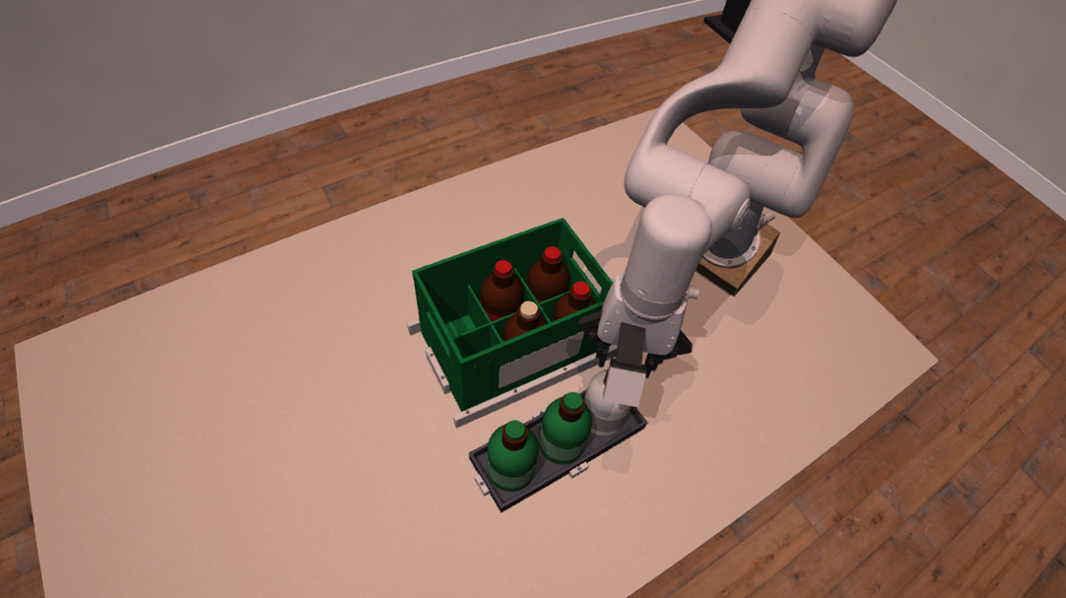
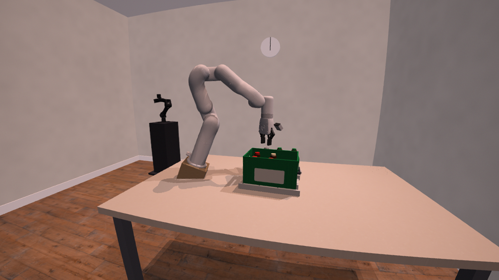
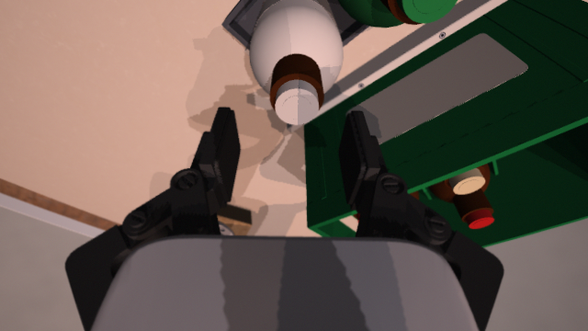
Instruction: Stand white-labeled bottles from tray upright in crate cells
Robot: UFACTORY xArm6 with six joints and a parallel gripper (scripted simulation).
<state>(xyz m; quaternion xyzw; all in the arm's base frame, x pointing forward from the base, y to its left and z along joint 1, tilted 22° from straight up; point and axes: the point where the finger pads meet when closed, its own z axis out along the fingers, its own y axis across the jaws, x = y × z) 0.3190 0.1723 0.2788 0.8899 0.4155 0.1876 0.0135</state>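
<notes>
A white-labeled bottle (image 3: 296, 51) with a white cap stands upright at the end of the dark tray (image 1: 556, 454) nearest the arm's base; it also shows in the top view (image 1: 607, 404), partly hidden by my gripper. My gripper (image 3: 290, 130) (image 1: 626, 364) is open and empty, hanging above this bottle's cap and a little to its side, beside the crate's corner. The green crate (image 1: 506, 317) holds three red-capped brown bottles (image 1: 549, 270) and one cream-capped brown bottle (image 1: 526, 318). Its two left cells (image 1: 462, 333) are empty.
Two green bottles (image 1: 512, 454) (image 1: 566, 427) stand upright on the tray next to the white one. The crate's near wall (image 3: 436, 119) lies close to my right finger. The arm's base (image 1: 736, 261) stands to the right of the crate in the top view. In the exterior view the crate (image 2: 271, 171) hides the tray.
</notes>
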